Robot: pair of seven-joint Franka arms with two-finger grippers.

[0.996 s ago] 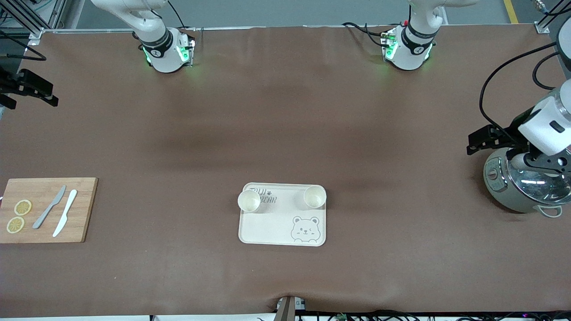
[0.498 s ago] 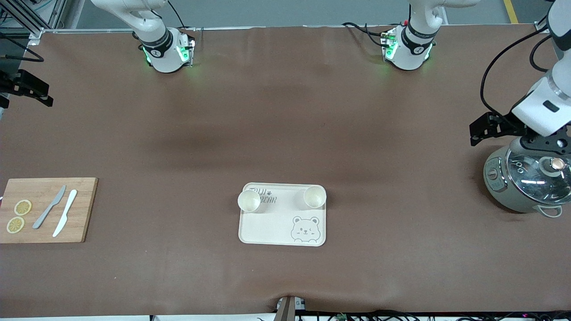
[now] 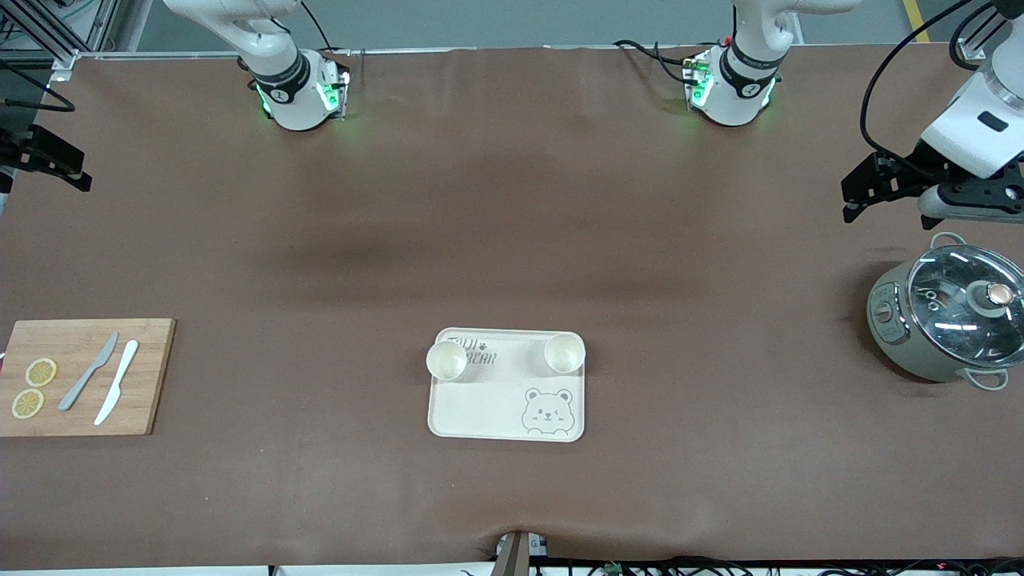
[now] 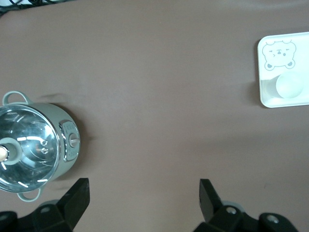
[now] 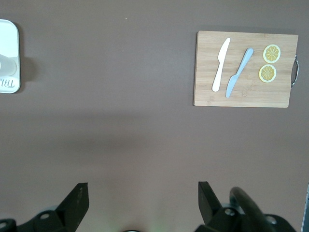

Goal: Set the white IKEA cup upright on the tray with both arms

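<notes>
The cream tray [image 3: 480, 408] lies mid-table, near the front camera. Two white cups stand upright on its edge toward the bases, one [image 3: 446, 361] at the right arm's corner and one [image 3: 565, 353] at the left arm's corner. The left gripper [image 3: 850, 198] hangs open and empty over bare table at the left arm's end. Its wrist view shows its spread fingers [image 4: 143, 195], the tray [image 4: 301, 46] and one cup [image 4: 288, 86]. The right gripper [image 3: 78, 170] hangs open and empty at the right arm's end, its fingers [image 5: 142, 198] over bare table, and the tray's edge [image 5: 8, 53] and the cutting board show there.
A grey cooking pot [image 3: 944, 316] with a glass lid stands at the left arm's end, nearer the front camera than the left gripper. A wooden cutting board [image 3: 152, 376] with two knives and two lemon slices lies at the right arm's end. The brown mat [image 3: 512, 240] covers the table.
The left gripper has moved from over the pot toward the bases, and the lid now shows whole. The right gripper has drawn back slightly toward the table's end. Cups and tray have not moved.
</notes>
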